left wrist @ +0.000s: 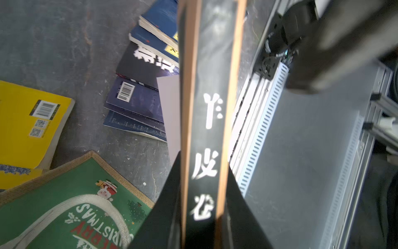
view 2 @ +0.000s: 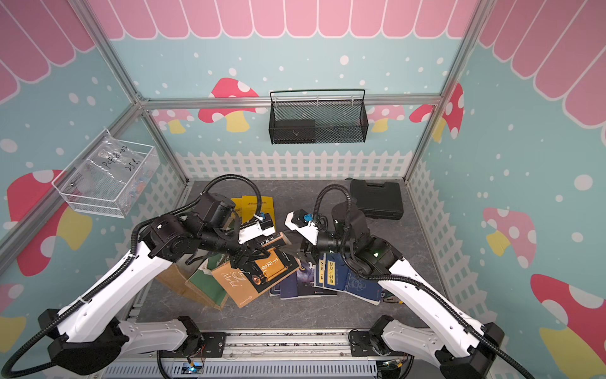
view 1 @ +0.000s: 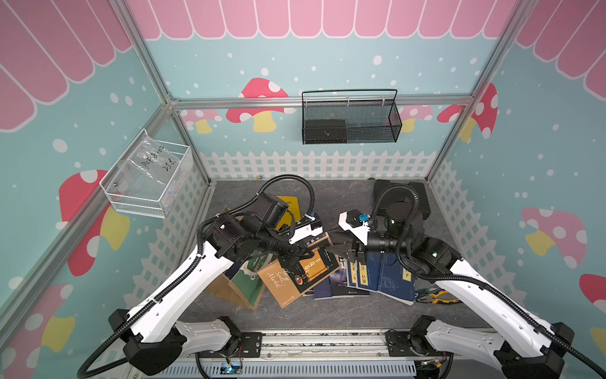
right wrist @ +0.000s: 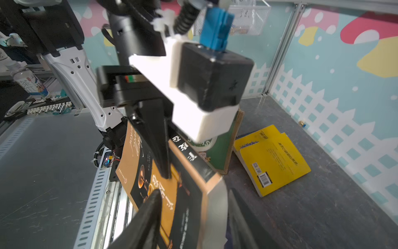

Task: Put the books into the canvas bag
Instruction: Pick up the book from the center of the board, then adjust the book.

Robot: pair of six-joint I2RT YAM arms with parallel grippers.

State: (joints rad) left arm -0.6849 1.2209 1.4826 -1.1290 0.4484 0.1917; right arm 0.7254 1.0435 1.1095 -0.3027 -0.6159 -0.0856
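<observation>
A dark brown book with a gold panel [view 1: 301, 275] [view 2: 259, 279] is held off the table between both arms. My left gripper [view 1: 296, 259] [left wrist: 204, 172] is shut on its black spine [left wrist: 206, 129]. My right gripper [view 1: 337, 251] [right wrist: 193, 194] is open, and its fingers straddle the book's opposite corner. The canvas bag [view 1: 246, 285] [left wrist: 64, 194], tan with a green Christmas panel, sits under my left arm. Navy books [view 1: 377, 275] [left wrist: 137, 103] lie in a heap under my right arm. Yellow books [view 2: 255, 205] [right wrist: 271, 159] lie behind the left arm.
A thick black case [view 2: 377, 198] sits at the back right of the table. A black mesh basket [view 1: 351, 121] hangs on the back wall and a white wire basket [view 1: 147, 180] on the left wall. Yellow-handled pliers [view 1: 436, 297] lie by the right arm.
</observation>
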